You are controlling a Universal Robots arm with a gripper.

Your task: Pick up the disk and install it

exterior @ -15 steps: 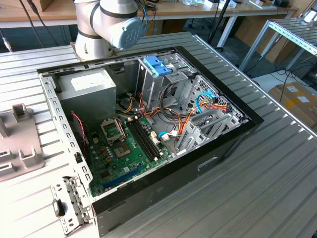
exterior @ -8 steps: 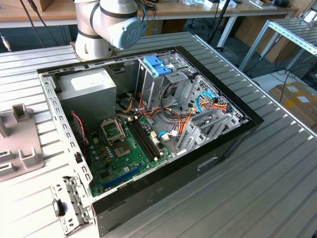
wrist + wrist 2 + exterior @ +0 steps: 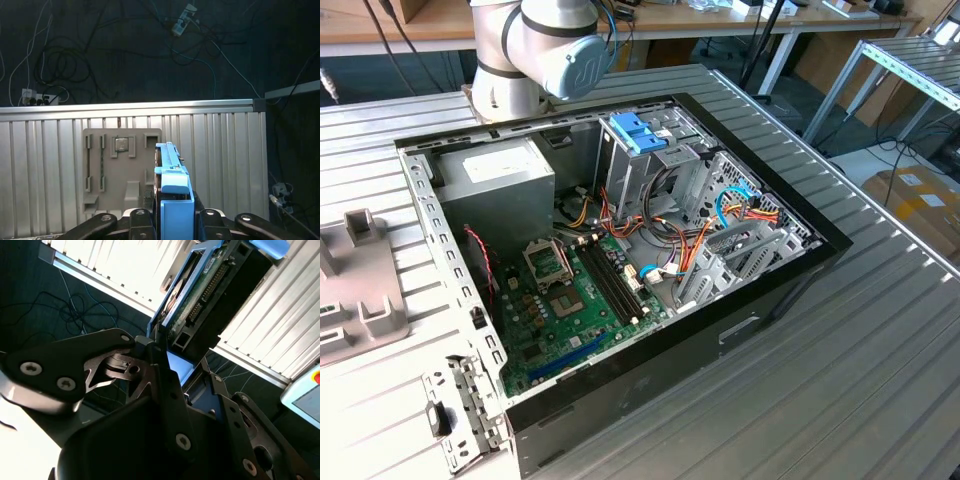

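In the exterior view, a pale grey moulded plastic fixture (image 3: 355,290) lies at the left edge of the ribbed aluminium table (image 3: 880,360). Beside it, the open black computer case (image 3: 650,385) holds a grey power-supply box (image 3: 500,185), a green motherboard (image 3: 565,305), a tall metal cage (image 3: 640,150) with light-blue handles, then orange and blue cables (image 3: 745,212). Broad ribbed tabletop stretches right of the case. In both wrist views the black gripper (image 3: 172,217) (image 3: 180,360) pinches the disk (image 3: 169,162) (image 3: 200,300), a flat silver-grey metal drive in a blue plastic frame, edge-on above the ribbed table.
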